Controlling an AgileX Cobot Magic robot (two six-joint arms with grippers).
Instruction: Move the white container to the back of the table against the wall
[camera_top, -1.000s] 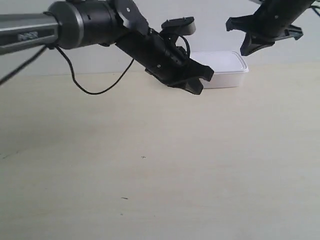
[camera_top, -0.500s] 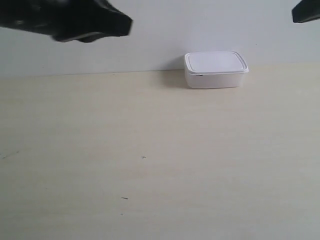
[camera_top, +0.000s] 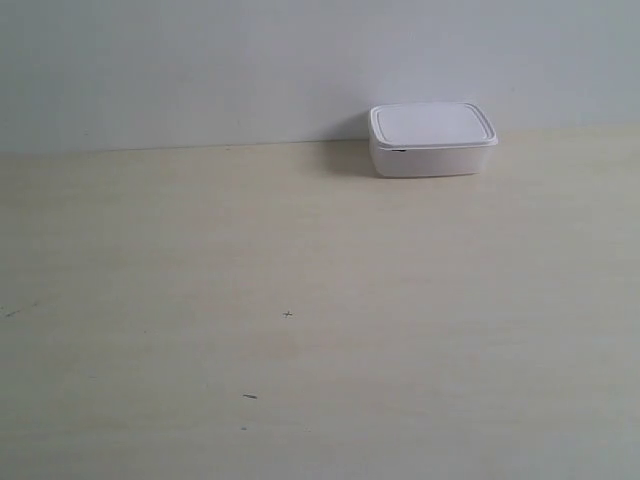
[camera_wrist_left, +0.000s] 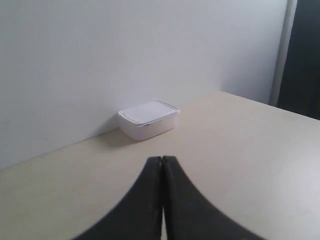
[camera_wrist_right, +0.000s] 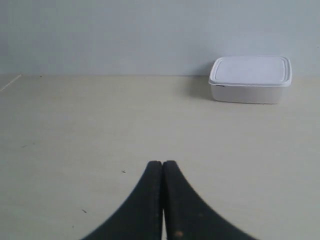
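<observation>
**Container at the wall, both grippers empty**

- The white container (camera_top: 432, 138) sits lid on and upright at the back of the table (camera_top: 300, 300). Its rear edge is on the seam where the wall (camera_top: 200, 60) starts.
- It looks flush in all 3 views, but I can't rule out a hairline gap behind it. The box hides its own back face.
- Left gripper (camera_wrist_left: 162, 161): fingers pressed together, nothing between them, well apart from the container.
- Right gripper (camera_wrist_right: 162, 164): same, closed on nothing. It faces the container across bare tabletop.
- Neither arm shows in the exterior view.

Step, my read: placement looks done and this is the end state, with nothing held and nothing in contact.

Next move: probably none. If a flush check fails, 1 short push on the front wall would close the gap. Keep it low, centred and square to the wall. The box looks light and the top is smooth, so an off-centre push would likely yaw it rather than slide it straight.
</observation>
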